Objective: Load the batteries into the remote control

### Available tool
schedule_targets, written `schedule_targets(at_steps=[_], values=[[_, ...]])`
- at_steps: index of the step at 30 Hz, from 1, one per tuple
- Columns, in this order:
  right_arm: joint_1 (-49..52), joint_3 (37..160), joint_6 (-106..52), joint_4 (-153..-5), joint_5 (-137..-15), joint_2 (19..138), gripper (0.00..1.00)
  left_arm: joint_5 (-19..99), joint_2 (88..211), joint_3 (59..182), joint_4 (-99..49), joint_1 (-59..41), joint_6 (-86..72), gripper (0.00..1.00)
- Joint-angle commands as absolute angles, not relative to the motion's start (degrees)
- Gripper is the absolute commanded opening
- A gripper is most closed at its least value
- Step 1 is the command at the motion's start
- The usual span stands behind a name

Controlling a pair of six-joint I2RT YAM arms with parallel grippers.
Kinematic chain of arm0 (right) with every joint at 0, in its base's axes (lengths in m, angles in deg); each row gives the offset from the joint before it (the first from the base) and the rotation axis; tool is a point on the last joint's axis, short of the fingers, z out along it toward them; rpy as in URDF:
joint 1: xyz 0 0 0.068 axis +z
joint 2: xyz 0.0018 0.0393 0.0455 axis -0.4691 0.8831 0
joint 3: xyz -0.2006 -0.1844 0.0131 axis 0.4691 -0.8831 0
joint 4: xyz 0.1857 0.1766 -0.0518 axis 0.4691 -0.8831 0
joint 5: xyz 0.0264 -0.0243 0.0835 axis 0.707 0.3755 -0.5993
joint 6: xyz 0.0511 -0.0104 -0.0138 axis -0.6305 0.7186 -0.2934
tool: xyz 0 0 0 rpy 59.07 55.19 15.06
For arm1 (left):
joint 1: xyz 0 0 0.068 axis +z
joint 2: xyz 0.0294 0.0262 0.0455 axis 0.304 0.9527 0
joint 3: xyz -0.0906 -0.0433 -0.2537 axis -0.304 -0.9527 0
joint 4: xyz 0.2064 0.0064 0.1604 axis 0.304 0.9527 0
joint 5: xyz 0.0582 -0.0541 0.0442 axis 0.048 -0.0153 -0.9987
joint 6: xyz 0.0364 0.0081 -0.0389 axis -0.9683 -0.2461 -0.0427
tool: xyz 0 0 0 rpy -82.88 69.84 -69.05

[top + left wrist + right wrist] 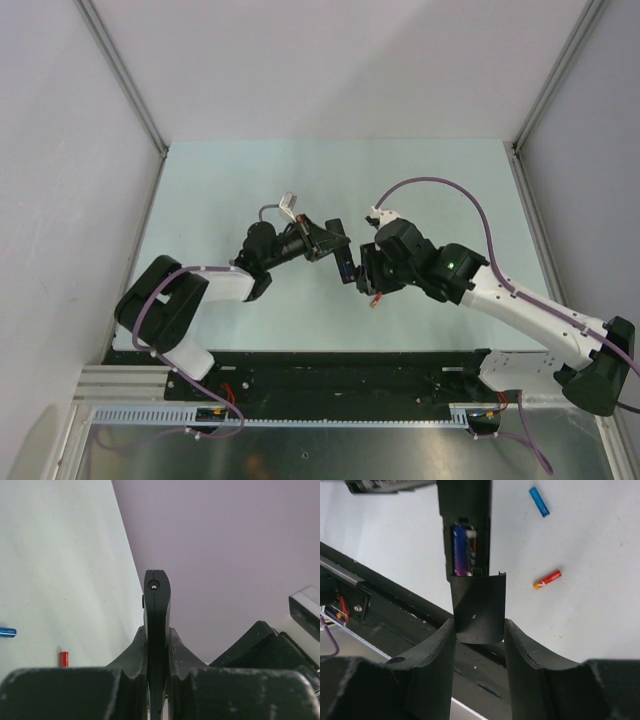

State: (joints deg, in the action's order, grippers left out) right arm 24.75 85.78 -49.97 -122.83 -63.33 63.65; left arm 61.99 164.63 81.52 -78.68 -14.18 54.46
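Partly done — remote (156, 600) clamped in L claw (157, 645), cover (479, 605) pinched in R claw (479, 630), two cells (460, 550) in bay (476, 555); blue batt (539, 501), red-orange batt (547, 579) loose — on counter (600, 555).

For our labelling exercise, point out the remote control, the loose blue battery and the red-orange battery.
remote control (465, 507): right wrist view, body above open compartment.
blue battery (539, 501): right wrist view, mid-barrel.
red-orange battery (547, 579): right wrist view, red barrel.

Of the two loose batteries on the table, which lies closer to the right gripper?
The red-orange battery: it lies near the right gripper, which holds the battery cover; the blue battery lies farther off.
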Motion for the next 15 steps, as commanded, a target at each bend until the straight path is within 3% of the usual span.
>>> schedule_targets(at_steps=[1,15], values=[[25.02,89.20,-51.75,-118.51,-63.66,66.05,0.15,61.98,166.29,81.32,-89.63,-15.61,58.85,0.00],[25.37,92.71,-50.16,-119.74,-62.08,70.80,0.14,61.72,167.08,80.44,-93.34,-17.11,61.05,0.00]])
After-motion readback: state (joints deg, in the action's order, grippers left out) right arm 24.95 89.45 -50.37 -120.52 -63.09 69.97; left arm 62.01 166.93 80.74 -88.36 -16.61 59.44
